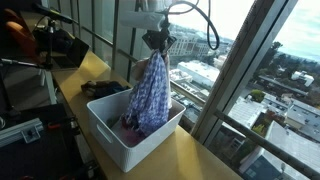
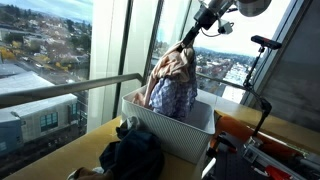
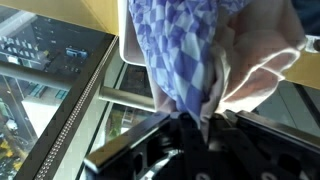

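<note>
My gripper (image 1: 155,42) is shut on the top of a blue-and-white checked cloth (image 1: 150,90) bunched with a pale pinkish cloth. The cloth hangs down from the jaws over a white plastic bin (image 1: 110,135), its lower end reaching into the bin. In an exterior view the gripper (image 2: 187,42) holds the cloth (image 2: 172,85) above the bin (image 2: 190,135). In the wrist view the checked cloth (image 3: 175,60) fills the middle and is pinched between the fingers (image 3: 195,125). A dark pink item lies inside the bin (image 1: 130,124).
The bin stands on a wooden counter (image 1: 190,160) along tall windows with a railing (image 2: 60,90). A dark heap of clothes (image 2: 130,155) lies beside the bin, also seen behind it (image 1: 100,90). Tripods and gear (image 1: 40,45) stand at the far end.
</note>
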